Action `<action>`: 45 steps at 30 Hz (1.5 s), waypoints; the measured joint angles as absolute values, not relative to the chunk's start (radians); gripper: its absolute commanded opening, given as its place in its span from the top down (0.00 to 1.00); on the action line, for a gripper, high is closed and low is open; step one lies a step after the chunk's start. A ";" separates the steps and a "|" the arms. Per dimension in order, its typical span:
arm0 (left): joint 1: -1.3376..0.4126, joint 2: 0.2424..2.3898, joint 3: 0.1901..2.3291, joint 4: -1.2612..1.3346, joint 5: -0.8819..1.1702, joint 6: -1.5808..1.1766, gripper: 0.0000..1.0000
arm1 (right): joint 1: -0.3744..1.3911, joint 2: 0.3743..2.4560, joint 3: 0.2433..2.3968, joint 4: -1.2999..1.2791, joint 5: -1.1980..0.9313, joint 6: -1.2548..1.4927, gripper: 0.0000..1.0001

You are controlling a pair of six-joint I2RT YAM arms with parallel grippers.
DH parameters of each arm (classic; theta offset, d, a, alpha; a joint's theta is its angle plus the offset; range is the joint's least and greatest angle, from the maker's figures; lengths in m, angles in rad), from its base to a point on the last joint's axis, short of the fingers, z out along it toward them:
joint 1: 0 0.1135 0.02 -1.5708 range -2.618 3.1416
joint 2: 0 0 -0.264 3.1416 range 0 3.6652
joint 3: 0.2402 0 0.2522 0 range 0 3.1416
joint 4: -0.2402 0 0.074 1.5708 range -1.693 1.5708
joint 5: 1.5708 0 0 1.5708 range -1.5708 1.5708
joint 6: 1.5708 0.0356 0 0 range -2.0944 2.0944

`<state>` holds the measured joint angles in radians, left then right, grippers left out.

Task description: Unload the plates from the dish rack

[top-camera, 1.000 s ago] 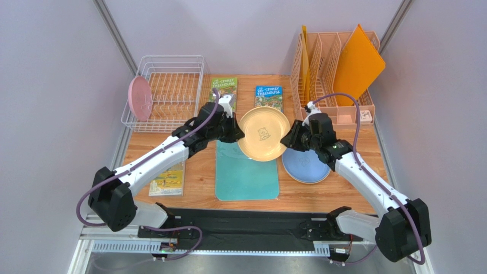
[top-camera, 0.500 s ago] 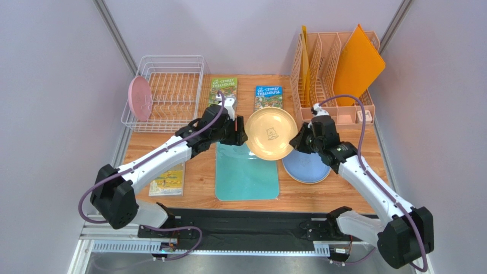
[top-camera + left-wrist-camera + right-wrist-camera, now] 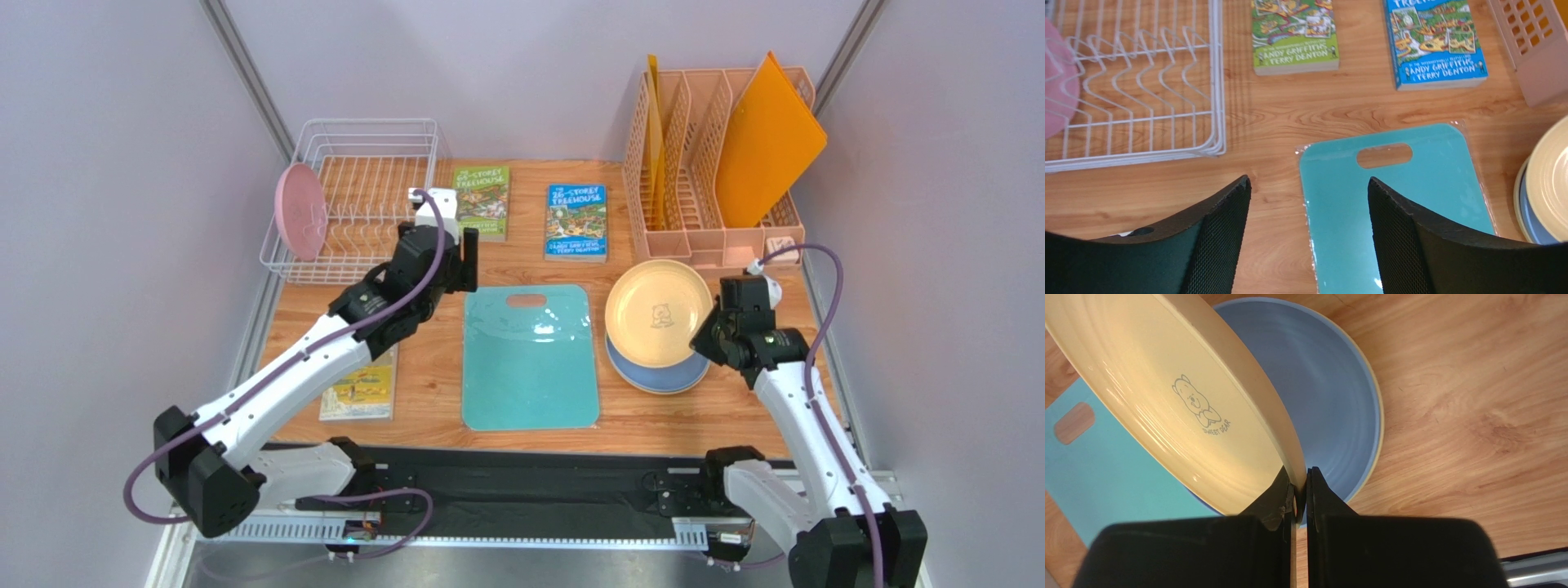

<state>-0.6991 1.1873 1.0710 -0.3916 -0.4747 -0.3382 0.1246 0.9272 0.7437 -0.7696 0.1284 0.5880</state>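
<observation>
At the far left of the wooden table (image 3: 317, 321) stood the white wire dish rack (image 3: 368, 159). The pink plate (image 3: 301, 210) stood on edge at its left end. The rest of its slots held nothing that the overhead view showed. A small book (image 3: 362, 386) lay flat at the near left.

The left gripper (image 3: 1309, 184) hung just right of the rack's near corner, above bare wood and the top of the teal cutting board (image 3: 530, 355). Its fingers were spread wide apart, with nothing between them.

Behind the board lay a green book (image 3: 481, 202) and a blue book (image 3: 577, 221), side by side but apart.

Right of the board, the blue plate (image 3: 1321, 404) lay flat on the table. A paler rim showed round its edge – whether that was another plate under it could not be told. The yellow plate (image 3: 1180, 398), with a small bear printed in it, was tilted above the blue one. The right gripper (image 3: 1300, 484) was pinched tight on its near rim, with a finger on each face – only the thickness of the rim kept them apart.

At the back right stood the peach organizer (image 3: 687, 196), with an orange board (image 3: 767, 141) leaning in its dividers.
</observation>
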 measured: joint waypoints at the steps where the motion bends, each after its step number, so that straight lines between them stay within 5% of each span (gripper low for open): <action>1: -0.699 1.169 1.071 -0.390 -0.498 -0.329 0.21 | 0.112 0.921 0.733 -0.781 0.127 0.592 1.00; 5: -0.699 1.102 1.071 -0.376 -0.567 -0.300 0.17 | 0.095 0.902 0.707 -0.818 0.112 0.614 0.95; 11: -0.699 1.075 1.071 -0.366 -0.627 -0.279 0.11 | 0.093 0.888 0.700 -0.827 0.084 0.631 0.69; 25: -0.662 1.138 1.108 -0.365 -0.701 -0.245 0.07 | 0.093 0.900 0.700 -0.837 0.009 0.632 0.44; 29: -0.608 1.138 1.127 -0.369 -0.698 -0.241 0.06 | 0.093 0.900 0.700 -0.856 0.012 0.644 0.23; 45: -0.221 1.201 1.158 -0.318 -0.658 -0.216 0.13 | 0.093 0.846 0.736 -0.854 0.075 0.630 0.20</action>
<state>-0.2211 1.2007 1.1580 -0.3176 -0.6579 -0.2161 0.0925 0.8463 0.7357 -0.8536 0.0753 0.6300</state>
